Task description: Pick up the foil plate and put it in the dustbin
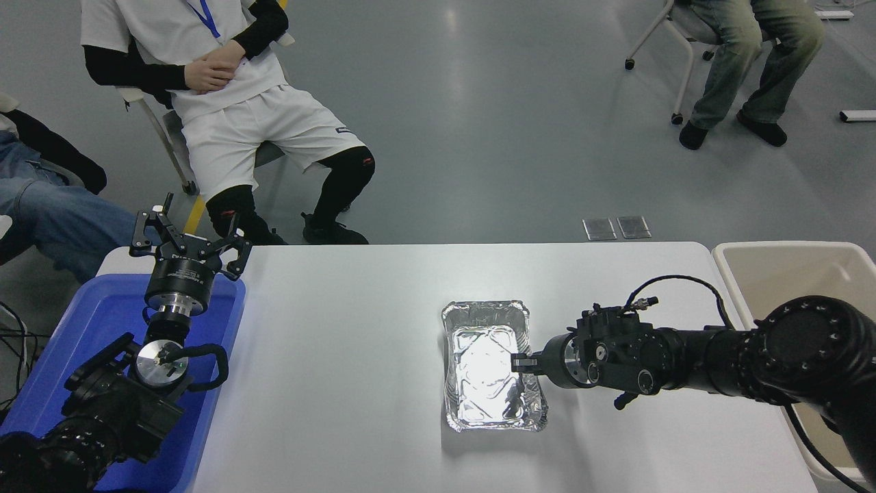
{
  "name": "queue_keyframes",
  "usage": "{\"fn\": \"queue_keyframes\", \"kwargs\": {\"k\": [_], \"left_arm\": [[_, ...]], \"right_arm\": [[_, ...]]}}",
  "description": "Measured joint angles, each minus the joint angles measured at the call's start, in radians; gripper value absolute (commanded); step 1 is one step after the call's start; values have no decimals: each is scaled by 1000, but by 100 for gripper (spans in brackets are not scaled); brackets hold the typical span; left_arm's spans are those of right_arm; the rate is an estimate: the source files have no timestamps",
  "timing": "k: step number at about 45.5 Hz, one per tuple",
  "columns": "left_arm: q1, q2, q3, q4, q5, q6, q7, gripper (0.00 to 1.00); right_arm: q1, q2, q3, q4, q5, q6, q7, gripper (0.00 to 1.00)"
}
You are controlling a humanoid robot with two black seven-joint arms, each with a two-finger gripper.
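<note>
Grey floor stretches behind the white counter (356,329), where two people sit on chairs at the far side — one in white shorts (253,130) with hands folded, another in jeans (746,55) off to the right.

On the counter lies the foil plate (489,366), flat, right of centre, its long side running away from me. The right arm reaches in from the right edge, slanting steeply down and pointing left across the counter. Its right hand (520,363) sits at the plate's right rim, fingers drawn close together about that rim — whether they truly pinch the foil I cannot tell from this angle.

Beyond the counter's right end stands the beige dustbin (725,255), well apart from the plate.

The left arm is parked at the lower left, its left hand (186,236) spread open above a blue tub (109,301).
</note>
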Motion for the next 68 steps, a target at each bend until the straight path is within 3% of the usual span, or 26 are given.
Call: {"fn": "queue_keyframes", "kwargs": {"k": [24,40,55,68], "left_arm": [[0,0,0,0,0,0,0,99],[0,0,0,0,0,0,0,99],[0,0,0,0,0,0,0,99],[0,0,0,0,0,0,0,99]], "right_arm": [[294,-229,-30,275,-56,169,-2,0],[556,-371,-47,407,-64,379,-11,0],[809,-448,-63,487,-90,594,-55,0],[988,-474,-82,521,-101,658,-72,0]]}}
